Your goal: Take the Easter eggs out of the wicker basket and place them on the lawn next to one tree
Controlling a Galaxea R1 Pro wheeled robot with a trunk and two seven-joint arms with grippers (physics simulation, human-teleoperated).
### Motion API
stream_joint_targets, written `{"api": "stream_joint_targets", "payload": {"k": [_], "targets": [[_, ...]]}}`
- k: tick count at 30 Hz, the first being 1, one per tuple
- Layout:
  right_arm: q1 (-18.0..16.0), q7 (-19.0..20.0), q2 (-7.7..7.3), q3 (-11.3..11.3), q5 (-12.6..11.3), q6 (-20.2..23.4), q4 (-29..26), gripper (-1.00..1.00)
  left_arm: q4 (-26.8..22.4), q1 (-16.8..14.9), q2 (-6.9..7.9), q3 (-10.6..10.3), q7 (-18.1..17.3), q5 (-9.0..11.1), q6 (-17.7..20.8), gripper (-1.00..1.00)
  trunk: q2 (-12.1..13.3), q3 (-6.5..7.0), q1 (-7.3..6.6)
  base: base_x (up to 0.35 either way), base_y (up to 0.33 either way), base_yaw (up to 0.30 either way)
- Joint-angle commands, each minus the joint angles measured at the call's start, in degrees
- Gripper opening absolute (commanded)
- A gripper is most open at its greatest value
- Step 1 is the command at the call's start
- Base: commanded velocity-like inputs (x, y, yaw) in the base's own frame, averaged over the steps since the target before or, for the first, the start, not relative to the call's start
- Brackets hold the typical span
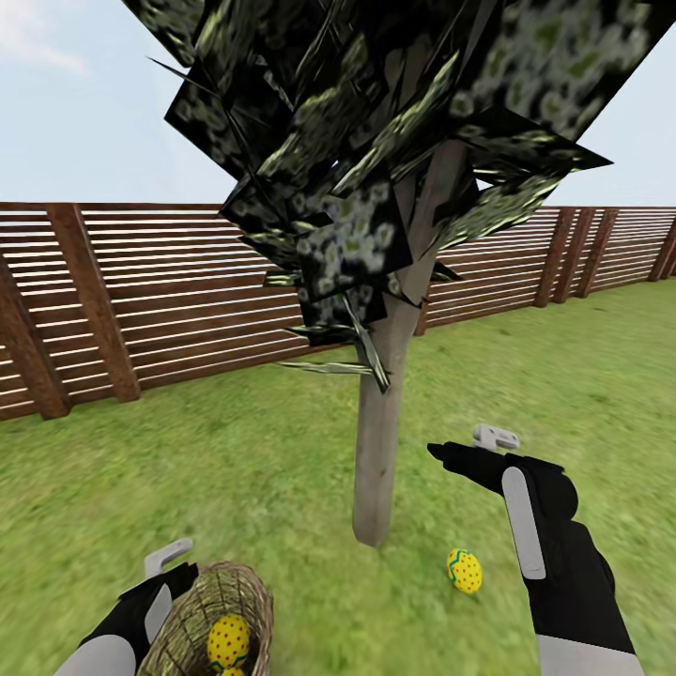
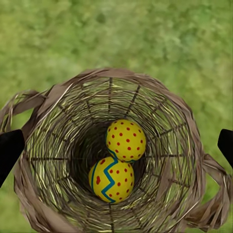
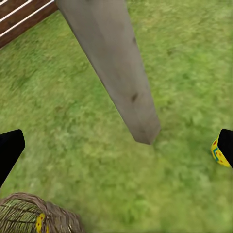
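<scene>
The wicker basket (image 1: 192, 627) stands on the lawn (image 1: 263, 488) at the lower left, in front of the tree (image 1: 380, 451). Seen from straight above in the left wrist view, the basket (image 2: 58, 107) holds two Easter eggs: a red-dotted one (image 2: 126, 140) and a blue-zigzag one (image 2: 111, 178). My left gripper (image 2: 117, 147) hangs open above its mouth, holding nothing. Another egg (image 1: 464, 571) lies on the grass just right of the trunk base. My right gripper (image 1: 477, 449) is open and empty, above that egg (image 3: 217, 153) and right of the trunk (image 3: 121, 77).
A brown slat fence (image 1: 188, 282) runs behind the tree, close on the left and receding to the right. Low foliage (image 1: 357, 235) hangs over the trunk at head height. Open grass stretches to the right and in front of the trunk.
</scene>
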Motion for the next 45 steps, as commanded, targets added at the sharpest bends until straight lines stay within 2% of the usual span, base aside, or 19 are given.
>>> {"api": "stream_joint_targets", "payload": {"k": [1, 26, 30, 32, 45], "targets": [[-0.1, -0.2, 0.05, -0.1, -0.4, 0.2, 0.0, 1.0, -0.1, -0.1, -0.04, 0.3, 0.0, -0.6, 0.3, 1.0, 0.0, -0.06, 0.01, 0.063, 0.0, 0.0], [-0.1, -0.2, 0.05, -0.1, -0.3, 0.2, 0.0, 1.0, -0.1, -0.1, -0.07, 0.3, 0.0, -0.5, 0.3, 1.0, 0.0, -0.12, 0.01, 0.007, 0.011, -0.067], [-0.1, -0.2, 0.05, -0.1, -0.3, 0.2, 0.0, 1.0, -0.1, -0.1, -0.05, 0.3, 0.0, -0.5, 0.3, 1.0, -1.6, -0.84, 0.89, 0.0, 0.0, -0.002], [-0.1, -0.2, 0.05, -0.1, -0.3, 0.2, 0.0, 1.0, -0.1, -0.1, -0.04, 0.3, 0.0, -0.4, 0.3, 1.0, -1.6, -0.84, 0.89, 0.0, 0.0, 0.0], [-0.1, -0.2, 0.05, -0.1, -0.4, 0.2, 0.0, 1.0, -0.1, -0.1, -0.04, 0.3, 0.0, -0.4, 0.3, 1.0, -6.9, -3.17, 3.74, 0.0, 0.0, 0.0]]}}
